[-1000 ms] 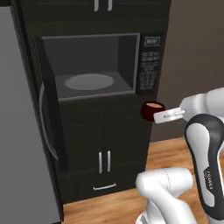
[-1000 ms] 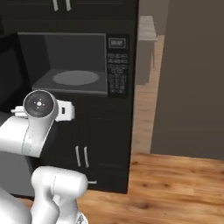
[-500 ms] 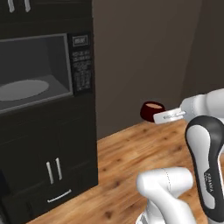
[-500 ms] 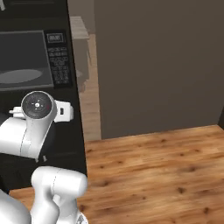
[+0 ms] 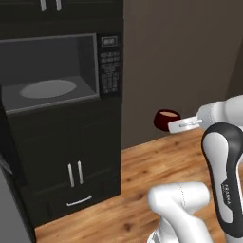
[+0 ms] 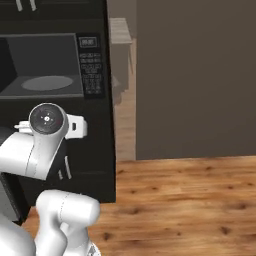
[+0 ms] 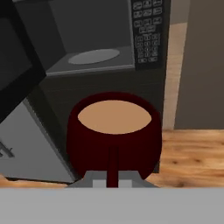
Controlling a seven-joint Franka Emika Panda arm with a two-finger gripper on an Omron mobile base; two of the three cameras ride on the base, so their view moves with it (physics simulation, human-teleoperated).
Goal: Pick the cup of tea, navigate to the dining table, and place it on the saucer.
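Note:
The cup of tea (image 5: 165, 119) is a dark red cup with light brown liquid, held in the air in front of the arm, over the wood floor. My gripper (image 5: 179, 126) is shut on the cup's handle from the right. In the hand view the cup (image 7: 113, 131) sits upright right in front of the gripper (image 7: 113, 181), its handle (image 7: 113, 166) pinched between the fingers and the tea level. The dining table and the saucer are out of view.
A black cabinet wall holds an open microwave (image 5: 52, 71) with a grey turntable (image 5: 47, 88) and a keypad (image 5: 109, 64). Its door (image 7: 19, 70) hangs open at the left. A brown wall (image 6: 195, 75) stands to the right, above wood floor (image 6: 190, 200).
The whole picture has shifted with the base: the microwave slid left in both base views, then back a little to the right. The cup stays in the shut gripper, level.

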